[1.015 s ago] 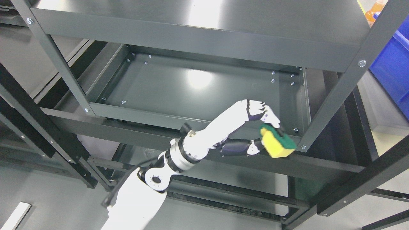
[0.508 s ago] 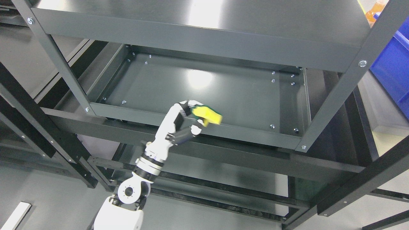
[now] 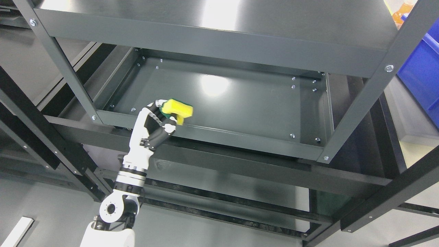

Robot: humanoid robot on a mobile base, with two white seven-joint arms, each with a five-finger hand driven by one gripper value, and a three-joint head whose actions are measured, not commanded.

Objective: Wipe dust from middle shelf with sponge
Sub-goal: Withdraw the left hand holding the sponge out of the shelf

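Now, left hand (image 3: 152,125): I see my white-and-black robot hand reaching up from the lower left, its arm rising steeply toward the front rim of the middle shelf
Fingers (image 3: 153,110): curled and pinching the sponge, the thumb under it and the others wrapped over its near end
Sponge (image 3: 177,109): a yellow rectangular foam block with a green scouring layer on the side toward my hand; it sits at the front left part of the middle shelf, just above the front lip, its long side running roughly along that lip
Contact: I cannot tell whether the sponge's underside is pressed on the shelf floor or only on the lip
Middle shelf (image 3: 240,103): a dark grey sheet-metal tray with raised rims and small silver bolts in its corners; a bright glare spot lies on its floor toward the back, well apart from the sponge
Top shelf (image 3: 212,41): another dark grey metal tray above, its front rim crossing the upper part of my view
Right upright (image 3: 368,89): a dark grey angled steel post with bolts, well apart from my hand
Blue bin (image 3: 422,72): a blue plastic container at the right edge, outside the rack
Right hand: out of my view
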